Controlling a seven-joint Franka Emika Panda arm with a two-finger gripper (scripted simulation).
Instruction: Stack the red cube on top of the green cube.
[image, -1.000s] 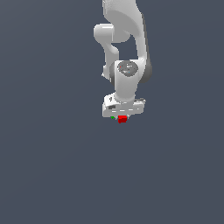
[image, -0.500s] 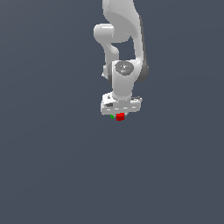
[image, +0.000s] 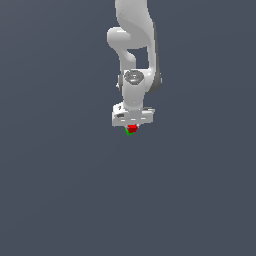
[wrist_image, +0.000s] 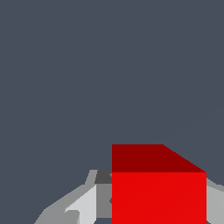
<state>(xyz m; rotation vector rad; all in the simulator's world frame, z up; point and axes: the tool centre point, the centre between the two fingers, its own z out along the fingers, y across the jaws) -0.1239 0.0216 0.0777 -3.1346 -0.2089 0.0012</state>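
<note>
Flat-faced red cube (wrist_image: 158, 197), white tool (image: 131, 126)

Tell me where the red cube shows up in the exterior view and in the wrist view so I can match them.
Exterior view: the red cube sits just under the white tool, near the picture's centre, with a sliver of the green cube right below it.
Wrist view: the red cube fills the lower right corner, large and close.
Shared landmark: the tool's pale fingers flanking the cube.

No readable text, labels, brands, numbers or signs appear anywhere in either view; the arm and tool show only small unreadable marks.
</note>
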